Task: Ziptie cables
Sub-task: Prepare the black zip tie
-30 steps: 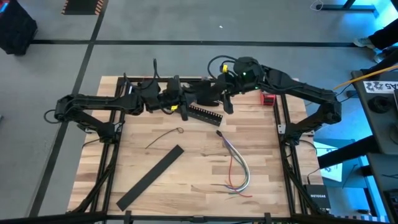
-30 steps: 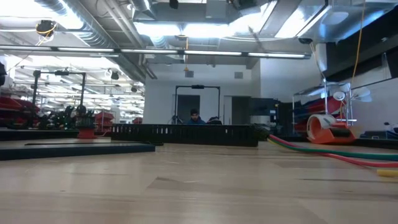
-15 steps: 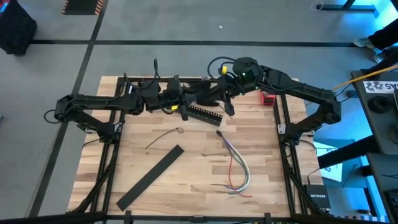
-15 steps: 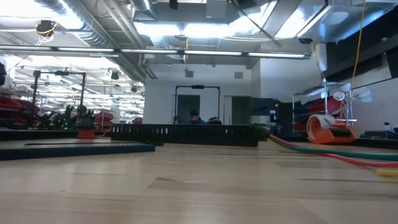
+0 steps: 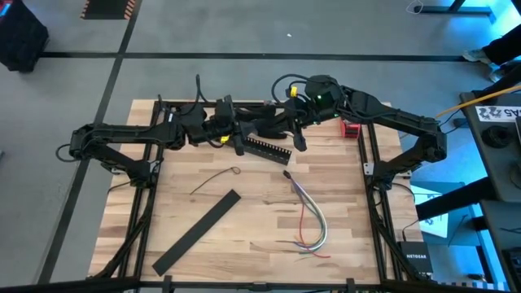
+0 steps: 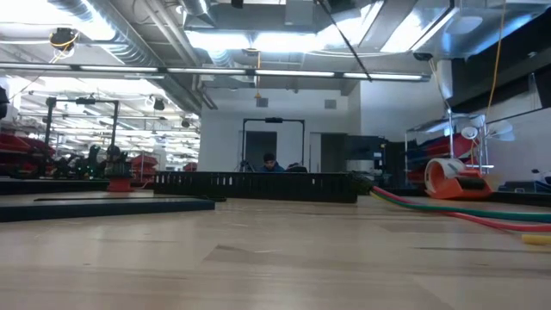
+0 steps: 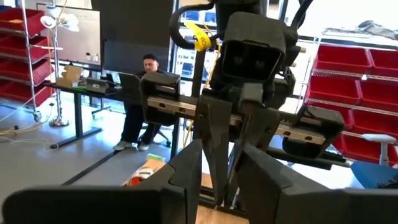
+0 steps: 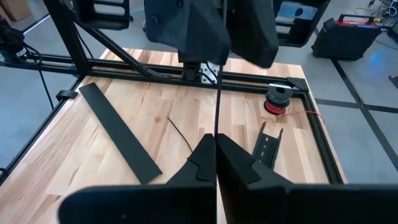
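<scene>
Since a second ago the left gripper [image 5: 241, 135] has eased back from the right gripper [image 5: 262, 129]; its fingers look slightly parted, letting go. Right fingers [image 8: 205, 158] are pressed together on a thin stiff dark strip [image 8: 217, 106], judged the ziptie handed over. The cables [image 5: 310, 220], limp grey, white and red curves, lie untouched on the near right of the wooden table [image 5: 260, 244].

obstacles: slotted bar [image 5: 269, 148], flat strip [image 5: 197, 232], cables [image 5: 309, 220] | free: bare table [image 5: 252, 203] between them
</scene>
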`<state>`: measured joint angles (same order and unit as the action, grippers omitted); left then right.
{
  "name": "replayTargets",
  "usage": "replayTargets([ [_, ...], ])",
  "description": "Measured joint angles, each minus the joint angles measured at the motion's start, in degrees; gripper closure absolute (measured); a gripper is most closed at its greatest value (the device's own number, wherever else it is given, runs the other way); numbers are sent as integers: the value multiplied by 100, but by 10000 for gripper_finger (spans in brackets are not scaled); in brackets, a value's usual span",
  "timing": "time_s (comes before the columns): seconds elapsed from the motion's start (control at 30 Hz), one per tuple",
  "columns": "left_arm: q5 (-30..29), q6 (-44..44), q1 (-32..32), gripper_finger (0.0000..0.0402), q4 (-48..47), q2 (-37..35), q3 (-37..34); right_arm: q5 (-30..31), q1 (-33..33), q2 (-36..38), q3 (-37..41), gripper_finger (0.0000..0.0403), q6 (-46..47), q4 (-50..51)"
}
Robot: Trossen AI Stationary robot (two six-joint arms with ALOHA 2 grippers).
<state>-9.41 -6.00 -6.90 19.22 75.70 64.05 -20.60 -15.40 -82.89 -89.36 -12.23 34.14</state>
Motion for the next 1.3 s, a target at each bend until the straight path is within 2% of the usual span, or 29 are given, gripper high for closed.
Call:
replayTargets([
  [0.17,-4,47,0,332,87,-82,0,0,0,0,0,402,6,-11],
  [0.4,-13,328,-2,395,90,-142,0,-2,0,0,0,403,11,-23],
  [0.6,-15,276,-44,400,65,-148,0,2,4,0,-4,393,-152,-136],
  [0.73,-15,310,-85,400,-110,-241,0,35,0,2,-277,364,-398,137],
  [0.87,-129,184,-209,401,-314,-494,0,599,0,8,-935,311,-1455,631],
  [1.0,-142,-71,-265,401,-413,-766,0,1520,0,38,-1498,266,-2921,933],
  [1.13,-32,-611,-264,401,-431,-1002,0,2116,-2,38,-1516,258,-4577,1307],
  [1.3,36,-1545,-264,401,-824,-1400,0,1953,7,37,-1189,271,-5837,1422],
])
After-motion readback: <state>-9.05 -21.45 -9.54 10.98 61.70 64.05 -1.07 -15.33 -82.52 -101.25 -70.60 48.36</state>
